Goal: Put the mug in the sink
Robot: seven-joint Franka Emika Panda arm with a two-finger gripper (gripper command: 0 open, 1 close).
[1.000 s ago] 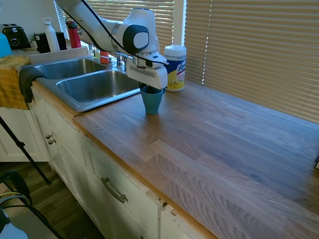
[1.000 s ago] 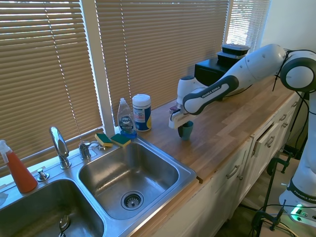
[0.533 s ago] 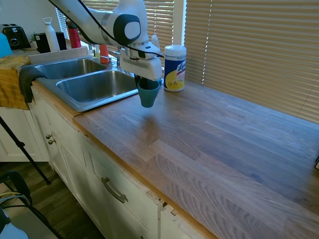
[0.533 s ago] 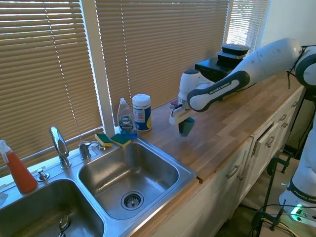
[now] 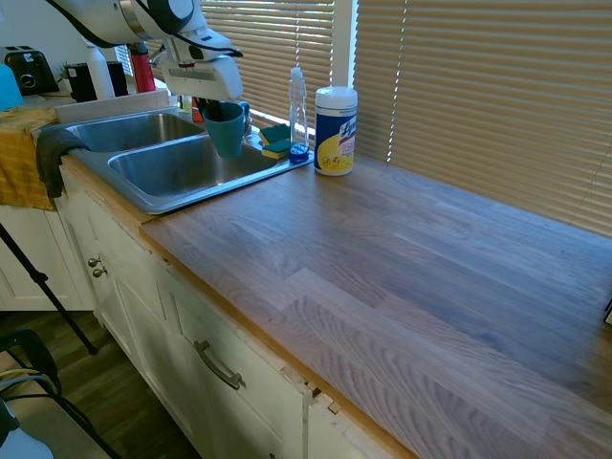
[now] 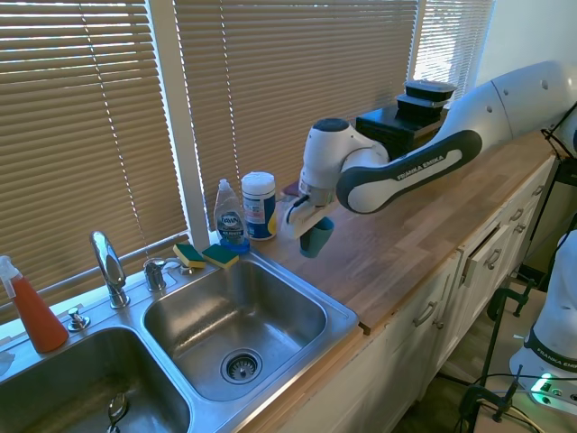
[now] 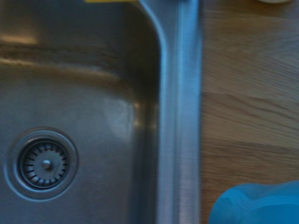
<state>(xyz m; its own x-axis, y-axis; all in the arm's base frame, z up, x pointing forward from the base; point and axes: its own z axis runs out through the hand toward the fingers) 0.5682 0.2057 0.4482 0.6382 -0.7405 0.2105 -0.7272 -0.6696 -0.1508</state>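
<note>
Mug (image 5: 226, 128) aloft beside "Lysol" canister (image 5: 336, 131)

The mug (image 6: 316, 239) is hanging in the gripper (image 6: 305, 225), clear of the countertop (image 6: 424, 216), over the rim of the sink (image 6: 347, 316) by its nearer basin. Behind that basin two sponges (image 6: 206, 255) are lying on the rim, with the soap bottle (image 6: 231, 216) and wipes canister (image 6: 259, 206) standing just beside them. The faucet (image 6: 109, 268) is rising behind the divide between the two basins.
</note>
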